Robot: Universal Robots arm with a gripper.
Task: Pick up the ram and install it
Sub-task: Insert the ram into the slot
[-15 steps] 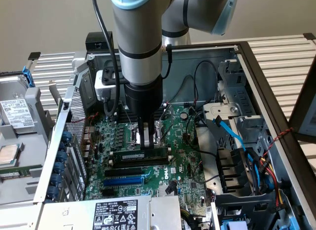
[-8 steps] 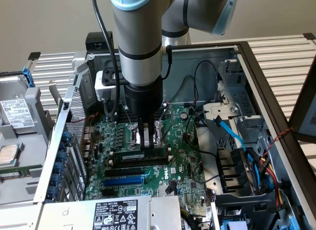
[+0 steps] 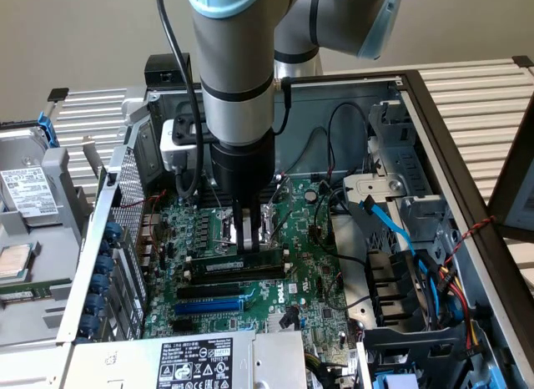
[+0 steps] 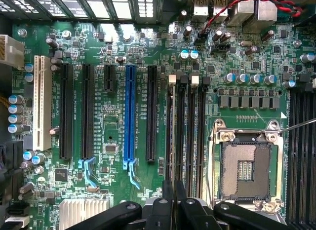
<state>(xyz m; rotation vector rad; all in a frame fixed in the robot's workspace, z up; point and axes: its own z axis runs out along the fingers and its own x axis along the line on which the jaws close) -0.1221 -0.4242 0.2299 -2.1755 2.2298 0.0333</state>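
Worked inside an open computer case (image 3: 434, 105), above the motherboard (image 4: 113, 136). Found the end effector (image 3: 245, 237) pressed together on the ram (image 3: 219, 265), pinching the stick across its two flat faces near mid-length, from the top edge. Saw the ram held on edge, long side level, lined up along the black memory slots (image 4: 190, 136) between the CPU socket (image 4: 245, 168) and the blue expansion slot (image 4: 130, 111); in the wrist view, seen edge-on as a thin line running out from between the fingertips (image 4: 168, 200). Could not tell seated from merely resting over a slot. Judged the stick light, thin and stiff, but fragile: easily cracked by twisting, with chips and contact edge best left untouched. Judged the mid-length top-edge hold sound for keeping it square, with little margin against tilting in so narrow a pinch.
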